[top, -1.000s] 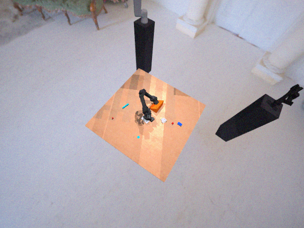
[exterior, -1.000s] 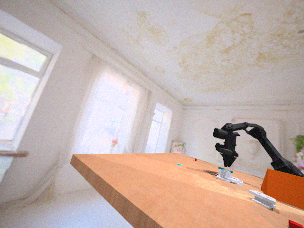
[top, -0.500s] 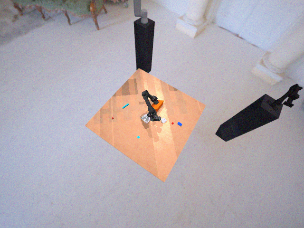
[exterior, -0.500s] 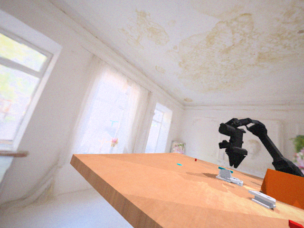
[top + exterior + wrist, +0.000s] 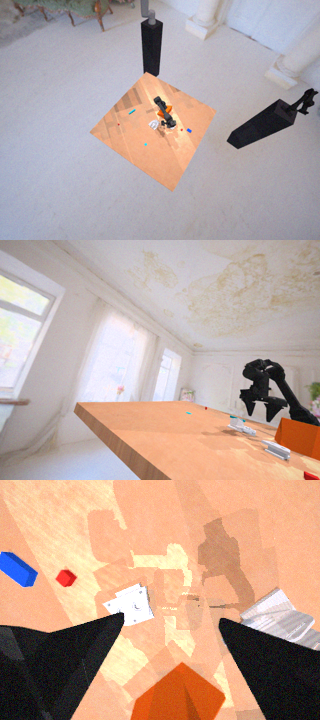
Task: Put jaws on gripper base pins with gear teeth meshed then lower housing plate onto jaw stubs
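Note:
The white gripper base (image 5: 153,124) (image 5: 241,428) (image 5: 282,617) lies on the table with the grey-white jaws on it. At the right edge of the wrist view it is partly cut off, and whether the gear teeth mesh cannot be told. The white housing plate (image 5: 276,444) (image 5: 131,605) lies apart from it, on top of a narrower white part; in the top view the arm partly covers it. My gripper (image 5: 259,418) (image 5: 170,619) is wide open and empty, above the table. In the wrist view the left fingertip is beside the plate and the right one beside the base.
An orange block (image 5: 167,110) (image 5: 297,437) (image 5: 180,695) stands by the arm. A red cube (image 5: 181,129) (image 5: 65,578) and a blue block (image 5: 189,130) (image 5: 18,570) lie past the plate. A cyan bar (image 5: 132,111), a cyan square (image 5: 145,144) and another red cube (image 5: 118,124) lie farther off.

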Robot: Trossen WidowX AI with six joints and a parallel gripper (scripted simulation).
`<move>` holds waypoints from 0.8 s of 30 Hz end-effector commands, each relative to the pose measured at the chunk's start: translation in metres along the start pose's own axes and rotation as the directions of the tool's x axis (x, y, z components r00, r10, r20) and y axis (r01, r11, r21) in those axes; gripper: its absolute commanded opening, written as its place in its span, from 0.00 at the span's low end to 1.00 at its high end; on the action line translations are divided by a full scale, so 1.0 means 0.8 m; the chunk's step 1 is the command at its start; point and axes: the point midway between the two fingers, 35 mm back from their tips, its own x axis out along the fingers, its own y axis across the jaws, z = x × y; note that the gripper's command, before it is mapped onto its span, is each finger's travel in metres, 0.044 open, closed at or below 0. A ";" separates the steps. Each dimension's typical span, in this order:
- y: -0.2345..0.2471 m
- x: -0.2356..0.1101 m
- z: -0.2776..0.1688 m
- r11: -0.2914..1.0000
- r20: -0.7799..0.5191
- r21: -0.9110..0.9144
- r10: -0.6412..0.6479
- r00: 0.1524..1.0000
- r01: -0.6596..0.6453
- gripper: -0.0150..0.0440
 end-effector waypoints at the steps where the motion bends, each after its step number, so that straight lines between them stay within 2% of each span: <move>1: 0.028 0.001 -0.003 0.991 -0.014 -0.131 -0.003 1.000 0.002 1.00; 11: 0.090 0.004 -0.015 0.914 -0.035 -0.405 -0.024 0.999 0.008 1.00; 17: 0.091 0.007 -0.016 0.912 -0.035 -0.409 -0.024 0.999 0.008 1.00; 21: 0.088 0.051 -0.020 0.913 -0.035 -0.409 -0.025 0.999 0.009 1.00; 24: 0.088 0.053 -0.021 0.913 -0.035 -0.409 -0.025 0.999 0.009 1.00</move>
